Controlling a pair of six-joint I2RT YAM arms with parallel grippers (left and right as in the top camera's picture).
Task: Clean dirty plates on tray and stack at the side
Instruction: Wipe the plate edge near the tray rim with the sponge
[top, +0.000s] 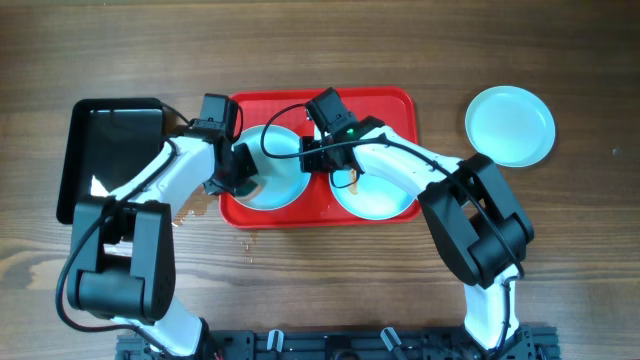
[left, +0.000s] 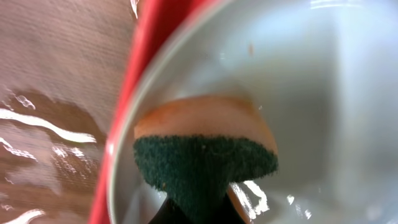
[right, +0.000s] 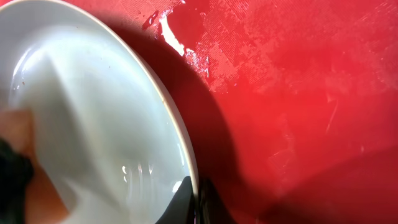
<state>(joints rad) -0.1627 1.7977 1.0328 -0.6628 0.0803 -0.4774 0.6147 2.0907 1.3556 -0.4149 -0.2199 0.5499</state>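
Observation:
The red tray (top: 385, 105) holds two pale plates. My left gripper (top: 243, 170) is shut on a sponge (left: 205, 155), orange with a dark green scouring face, and presses it into the left plate (top: 283, 190), also seen in the left wrist view (left: 323, 93). My right gripper (top: 312, 155) is shut on that plate's rim (right: 189, 168), one finger inside and one outside, tilting it up off the tray (right: 298, 93). The second plate (top: 380, 200) lies flat on the tray under my right arm. A third plate (top: 510, 125) sits on the table to the right of the tray.
A glossy black tray (top: 110, 150) lies left of the red tray. Water is pooled on the wood beside the red tray's left edge (left: 43, 124) and in front of it (top: 245, 240). Droplets wet the tray floor (right: 177, 37).

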